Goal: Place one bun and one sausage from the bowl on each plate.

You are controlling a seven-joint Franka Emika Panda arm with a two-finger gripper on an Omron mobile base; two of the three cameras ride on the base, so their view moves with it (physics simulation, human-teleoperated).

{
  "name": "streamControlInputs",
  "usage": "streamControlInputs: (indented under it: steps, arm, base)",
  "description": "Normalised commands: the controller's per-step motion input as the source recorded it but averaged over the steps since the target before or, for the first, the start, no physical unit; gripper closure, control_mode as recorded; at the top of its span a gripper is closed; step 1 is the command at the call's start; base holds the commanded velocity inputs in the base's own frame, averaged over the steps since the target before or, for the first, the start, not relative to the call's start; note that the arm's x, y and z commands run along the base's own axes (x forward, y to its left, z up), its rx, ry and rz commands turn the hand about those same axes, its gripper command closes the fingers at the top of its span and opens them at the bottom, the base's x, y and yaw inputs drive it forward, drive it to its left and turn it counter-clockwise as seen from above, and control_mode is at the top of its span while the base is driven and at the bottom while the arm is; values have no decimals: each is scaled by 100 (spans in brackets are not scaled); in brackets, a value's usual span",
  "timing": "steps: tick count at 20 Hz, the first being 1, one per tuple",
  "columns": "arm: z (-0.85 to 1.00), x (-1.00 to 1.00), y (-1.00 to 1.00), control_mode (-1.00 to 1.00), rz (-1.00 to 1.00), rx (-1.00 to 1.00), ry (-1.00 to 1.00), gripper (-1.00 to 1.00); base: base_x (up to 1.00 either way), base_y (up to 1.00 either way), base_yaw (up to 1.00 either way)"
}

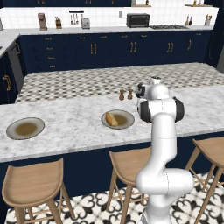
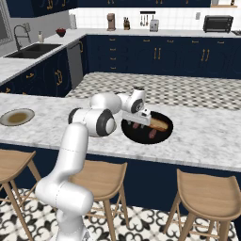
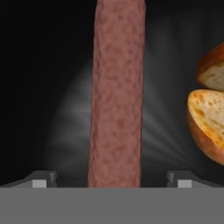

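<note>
From the left base view I see two grey plates on the marble counter: the far-left plate (image 1: 25, 128) holds nothing I can make out, while the nearer plate (image 1: 117, 119) already carries a bun (image 1: 111, 118). No sausage shows on either, so I judge the sausage step is in hand. Two small brown shakers (image 1: 125, 94) stand behind the nearer plate.

From the right base view, my arm reaches over the black bowl (image 2: 164, 135), the gripper (image 2: 145, 117) low over its far-left part. Another bun (image 2: 159, 124) lies in the bowl, with one sausage (image 2: 153, 134) in front of it and a second, reddish, just beside the gripper.

In the hand view, a sausage (image 3: 117, 94) runs straight up the middle between my two fingertips (image 3: 43, 180), which stand wide apart on either side without touching it; the claw is released and grasps nothing. A split bun (image 3: 209, 118) sits to its right, apart from it. Next I'd settle down a little, clench across the sausage's width, and lift clear of the bun before carrying it to a plate.
</note>
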Motion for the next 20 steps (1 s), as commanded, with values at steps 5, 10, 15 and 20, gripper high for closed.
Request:
streamControlInputs:
  steps: [5, 10, 15, 20]
  arm:
    - [0, 0, 0, -100, 0, 0, 0, 100]
    - [0, 0, 0, -100, 0, 0, 0, 100]
    - [3, 0, 0, -100, 0, 0, -2, 100]
    - [41, -7, -6, -100, 0, 1, -1, 100]
  base:
    - [0, 0, 0]
    - [0, 0, 0]
    - [0, 0, 0]
    - [0, 0, 0]
